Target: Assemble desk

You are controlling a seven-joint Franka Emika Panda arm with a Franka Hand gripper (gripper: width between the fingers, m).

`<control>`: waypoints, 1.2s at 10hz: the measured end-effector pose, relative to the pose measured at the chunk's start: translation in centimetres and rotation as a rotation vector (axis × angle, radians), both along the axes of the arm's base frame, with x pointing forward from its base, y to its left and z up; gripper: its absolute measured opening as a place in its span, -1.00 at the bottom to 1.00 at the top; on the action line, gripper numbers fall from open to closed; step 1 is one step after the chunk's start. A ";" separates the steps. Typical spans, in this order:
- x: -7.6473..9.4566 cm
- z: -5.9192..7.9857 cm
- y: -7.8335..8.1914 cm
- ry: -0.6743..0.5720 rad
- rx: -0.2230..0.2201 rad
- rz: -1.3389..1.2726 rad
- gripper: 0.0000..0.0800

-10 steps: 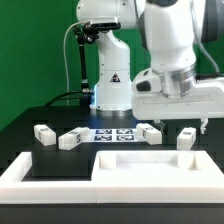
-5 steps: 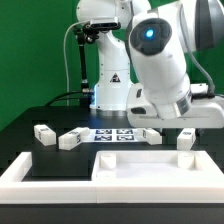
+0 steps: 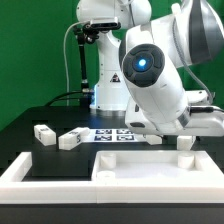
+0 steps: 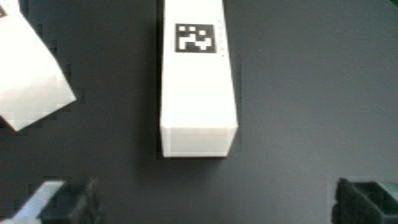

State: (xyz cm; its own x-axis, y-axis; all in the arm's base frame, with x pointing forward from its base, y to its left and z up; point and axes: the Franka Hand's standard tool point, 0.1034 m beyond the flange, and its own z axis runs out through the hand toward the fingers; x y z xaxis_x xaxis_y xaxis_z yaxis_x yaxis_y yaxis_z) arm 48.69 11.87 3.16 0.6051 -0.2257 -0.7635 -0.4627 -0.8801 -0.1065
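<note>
In the wrist view a long white square-section leg block [image 4: 199, 85] with a black-and-white tag [image 4: 194, 38] lies on the black table. My gripper [image 4: 217, 205] hangs above the table just off the block's end. It is open, and its dark fingertips [image 4: 63, 205] stand wide apart with nothing between them. The corner of another white part [image 4: 27, 80] shows beside the block. In the exterior view the arm's bulky wrist [image 3: 155, 85] hides the fingers. Two leg blocks [image 3: 43, 134] [image 3: 70, 139] lie at that view's left, two more lie [image 3: 186, 142] at its right, and the flat tabletop panel [image 3: 150, 168] lies in front.
The marker board [image 3: 110, 135] lies flat on the table behind the tabletop. A low white U-shaped border wall [image 3: 25, 172] runs along the front and the exterior view's left. The robot's base [image 3: 110, 85] stands at the back, before a green backdrop.
The arm's wrist has turned and swung toward the camera, so it now covers the leg block beside the marker board. The gripper has stayed open. No part has moved.
</note>
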 end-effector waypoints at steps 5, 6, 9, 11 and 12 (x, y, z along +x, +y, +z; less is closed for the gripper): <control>-3.0 -2.8 1.7 0.089 0.044 -0.032 0.62; -3.0 -2.8 1.6 0.089 0.043 -0.033 0.62; -3.0 -2.8 1.6 0.089 0.043 -0.034 -0.02; -3.0 -2.8 1.6 0.088 0.043 -0.034 -0.28; -3.0 -2.8 1.6 0.088 0.043 -0.034 -0.28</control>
State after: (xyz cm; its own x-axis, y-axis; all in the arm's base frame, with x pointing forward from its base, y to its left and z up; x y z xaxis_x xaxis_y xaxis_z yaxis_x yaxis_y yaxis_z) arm 45.72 13.46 0.35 0.5276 -0.2110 -0.8229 -0.5016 -0.8592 -0.1012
